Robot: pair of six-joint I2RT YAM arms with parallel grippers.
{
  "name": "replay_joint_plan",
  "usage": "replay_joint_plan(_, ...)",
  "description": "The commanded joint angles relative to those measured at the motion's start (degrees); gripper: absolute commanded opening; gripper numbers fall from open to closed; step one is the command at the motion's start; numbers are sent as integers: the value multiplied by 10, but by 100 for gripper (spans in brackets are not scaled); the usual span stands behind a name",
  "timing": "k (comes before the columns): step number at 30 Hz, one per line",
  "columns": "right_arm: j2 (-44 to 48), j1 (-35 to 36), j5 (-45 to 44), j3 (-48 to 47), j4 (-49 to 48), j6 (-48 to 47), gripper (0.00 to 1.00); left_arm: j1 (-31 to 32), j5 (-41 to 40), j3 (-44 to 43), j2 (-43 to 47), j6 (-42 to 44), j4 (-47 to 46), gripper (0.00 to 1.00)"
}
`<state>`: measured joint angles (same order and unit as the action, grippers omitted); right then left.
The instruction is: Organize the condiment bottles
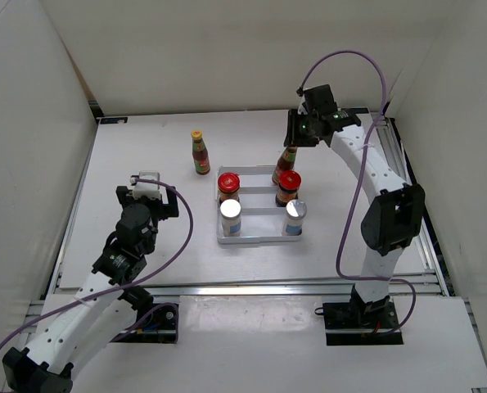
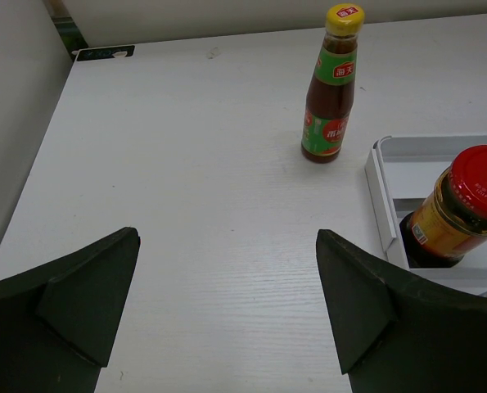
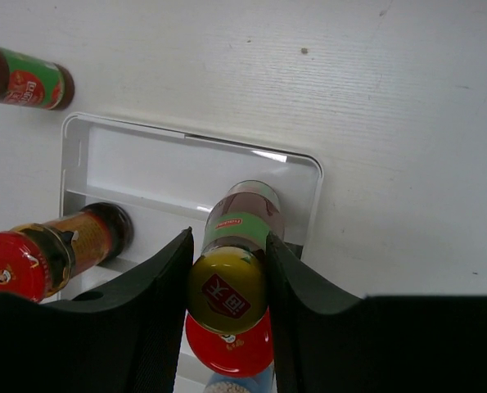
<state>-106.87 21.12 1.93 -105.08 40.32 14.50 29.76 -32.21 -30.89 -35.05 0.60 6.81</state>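
Note:
A white ridged tray (image 1: 259, 237) holds two red-lidded jars (image 1: 228, 185) (image 1: 289, 184) and two white silver-capped shakers (image 1: 230, 217) (image 1: 295, 214). My right gripper (image 1: 296, 139) is shut on the neck of a slim dark yellow-capped bottle (image 1: 286, 164), upright over the tray's far right compartment. In the right wrist view the fingers (image 3: 165, 278) press both sides of its yellow cap (image 3: 227, 291). The second slim dark bottle (image 1: 200, 153) stands on the table left of the tray and also shows in the left wrist view (image 2: 331, 90). My left gripper (image 1: 149, 182) is open and empty, well left of the tray.
White walls close in the table on the left, back and right. The tray's far left compartment (image 3: 169, 172) has bare floor. In the left wrist view the tray corner (image 2: 380, 176) and one red-lidded jar (image 2: 464, 205) sit to the right.

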Motion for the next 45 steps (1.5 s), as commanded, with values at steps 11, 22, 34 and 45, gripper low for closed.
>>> replay_joint_plan(11, -25, 3, -35, 7, -33, -13, 3, 0, 2, -2, 0, -3, -9, 100)
replay_joint_plan(22, 2, 8, -55, 20, -50, 4, 100, 0, -11, -26, -43, -21, 22, 100)
replay_joint_plan(34, 178, 24, -109, 101, -128, -9, 100, -29, 107, -341, -357, -42, 58, 100)
replay_joint_plan(45, 356, 19, -17, 246, -158, -14, 100, -114, 253, -556, -615, -51, 46, 100)
